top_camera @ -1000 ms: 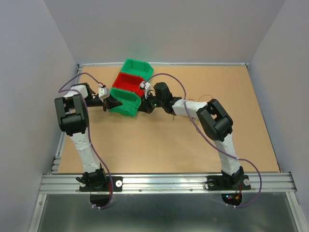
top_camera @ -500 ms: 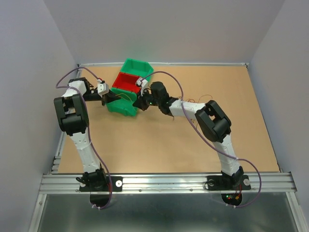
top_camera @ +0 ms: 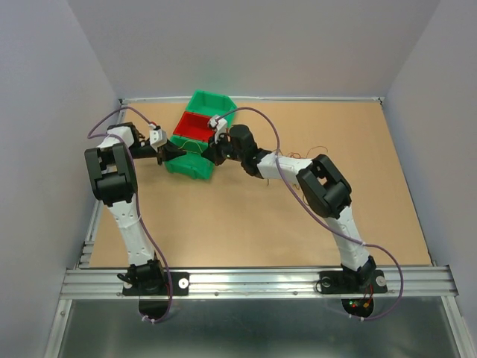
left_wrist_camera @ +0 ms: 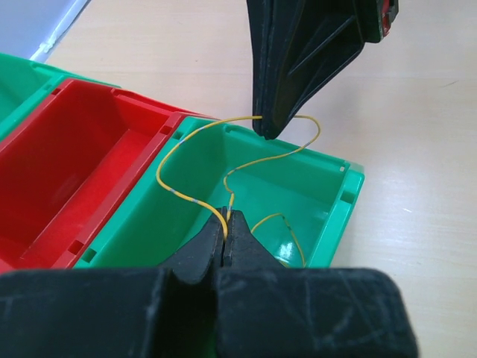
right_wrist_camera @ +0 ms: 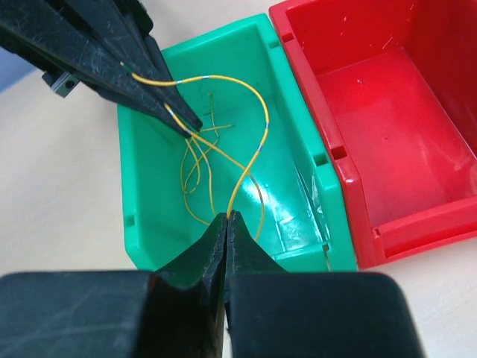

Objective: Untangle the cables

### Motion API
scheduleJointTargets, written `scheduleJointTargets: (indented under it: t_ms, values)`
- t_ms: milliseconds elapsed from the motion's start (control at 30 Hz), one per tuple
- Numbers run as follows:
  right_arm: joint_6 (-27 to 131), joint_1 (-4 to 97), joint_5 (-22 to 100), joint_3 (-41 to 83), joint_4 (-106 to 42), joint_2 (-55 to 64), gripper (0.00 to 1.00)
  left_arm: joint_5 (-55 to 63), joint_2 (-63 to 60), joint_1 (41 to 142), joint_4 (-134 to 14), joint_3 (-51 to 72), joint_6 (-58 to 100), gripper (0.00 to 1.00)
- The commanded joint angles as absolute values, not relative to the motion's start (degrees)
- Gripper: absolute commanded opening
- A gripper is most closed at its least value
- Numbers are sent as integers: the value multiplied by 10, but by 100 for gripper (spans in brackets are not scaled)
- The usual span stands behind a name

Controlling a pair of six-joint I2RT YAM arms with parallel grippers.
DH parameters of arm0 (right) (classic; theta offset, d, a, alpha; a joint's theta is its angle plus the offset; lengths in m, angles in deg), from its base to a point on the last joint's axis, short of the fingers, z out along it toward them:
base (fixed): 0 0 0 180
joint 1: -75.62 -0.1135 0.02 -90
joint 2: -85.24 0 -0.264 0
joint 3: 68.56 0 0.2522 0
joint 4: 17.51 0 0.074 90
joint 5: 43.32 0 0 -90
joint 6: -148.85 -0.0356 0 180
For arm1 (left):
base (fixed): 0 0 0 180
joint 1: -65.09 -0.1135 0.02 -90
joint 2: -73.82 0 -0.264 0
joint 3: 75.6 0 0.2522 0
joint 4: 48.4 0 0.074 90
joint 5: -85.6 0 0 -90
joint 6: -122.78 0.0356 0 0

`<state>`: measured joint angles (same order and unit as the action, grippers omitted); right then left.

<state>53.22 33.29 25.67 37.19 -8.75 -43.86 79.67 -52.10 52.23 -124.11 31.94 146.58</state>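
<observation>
Shifted left, both jaws pinch one yellow cable point(left_wrist_camera: 159, 173) between them.

The left arm point(top_camera: 127, 220) and the right arm point(top_camera: 349, 227) are a matched pair: slim white moulded plastic links joined by boxy black joint housings point(top_camera: 112, 177). A thick purple cable point(top_camera: 153, 245) trails along each arm from its round black base point(top_camera: 145, 278) towards the wrist. Beside each base sits a pale round disc point(top_camera: 181, 282), and tiny red and green lights point(top_camera: 356, 304) glow below the right one. A small white camera block point(top_camera: 157, 137) rides on each wrist. The left gripper point(left_wrist_camera: 226, 224) and the right gripper point(right_wrist_camera: 226, 218) each have two matte black plastic fingers point(right_wrist_camera: 192, 259). These are wedge-shaped, tapering to fine tips, and scuffed with pale scratches.
</observation>
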Motion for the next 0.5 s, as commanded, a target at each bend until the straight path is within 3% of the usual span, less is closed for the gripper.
scheduleJointTargets:
  t_ms: [0,467]
  values:
    - [527,326,268,424,-49,-452,1,844,-491,517,-1262,305,1557,0]
    - [518,319,281,482,-70,-508,1,823,-488,506,-1261,348,1460,0]
